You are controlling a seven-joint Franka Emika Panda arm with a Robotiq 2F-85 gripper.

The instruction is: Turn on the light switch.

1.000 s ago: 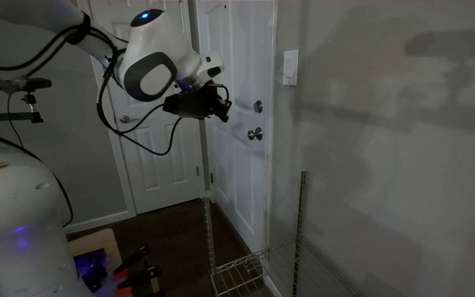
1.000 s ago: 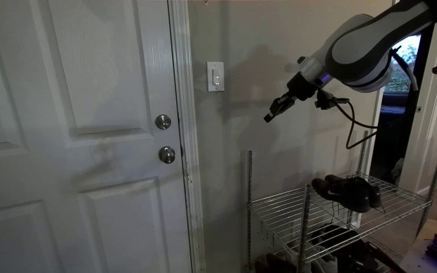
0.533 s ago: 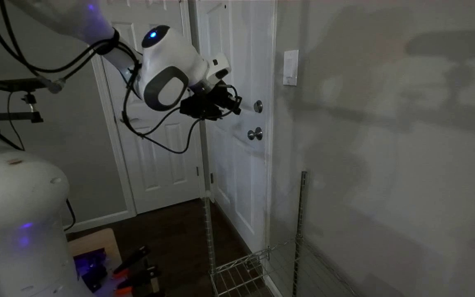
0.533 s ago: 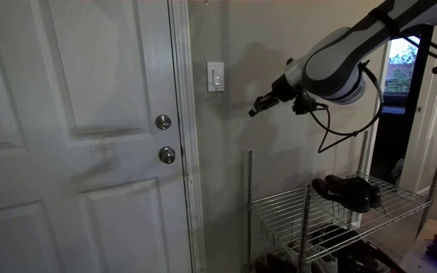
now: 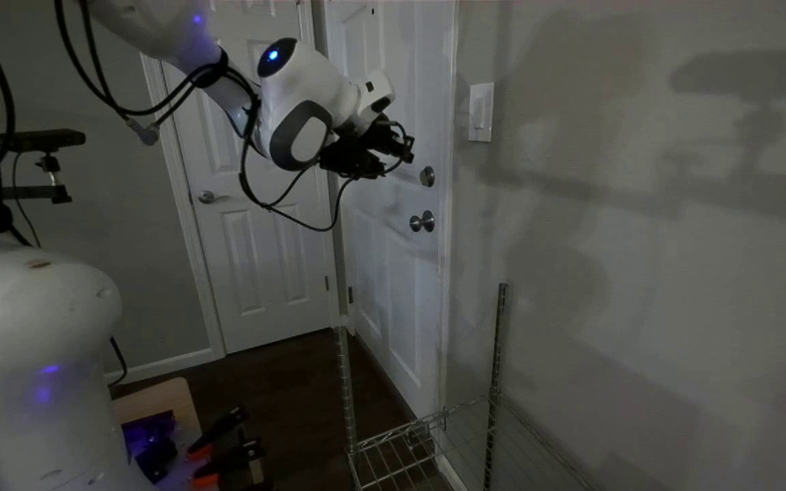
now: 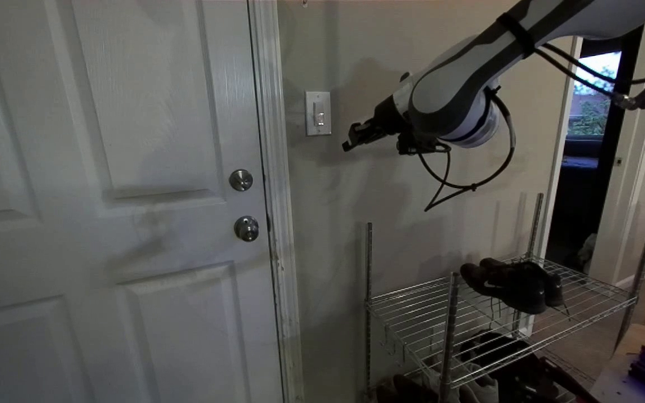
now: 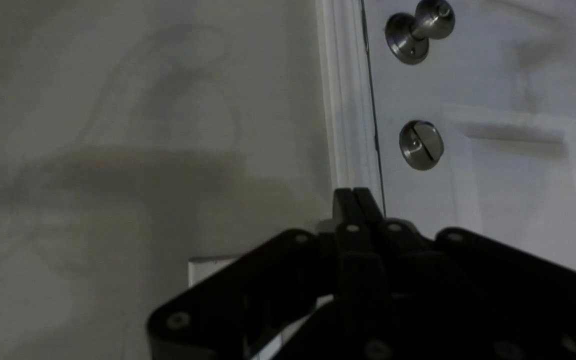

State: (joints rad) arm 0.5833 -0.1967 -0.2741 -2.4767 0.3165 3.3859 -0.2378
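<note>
While closing in on the light switch [image 6: 318, 113] in an exterior view, bringing the Robotiq gripper [image 6: 347, 145] farther left and higher than half a second ago, now hanging clear, right of and slightly below the light switch. In an exterior view, likewise drawing the Robotiq gripper [image 5: 406, 149] rightward and up, leaving a gap left of the light switch [image 5: 481, 112]. In the wrist view, holding the fingertips [image 7: 344, 197] together on nothing, hiding most of the light switch [image 7: 205, 270]. Probably finishing the approach, needing more height before pressing.
</note>
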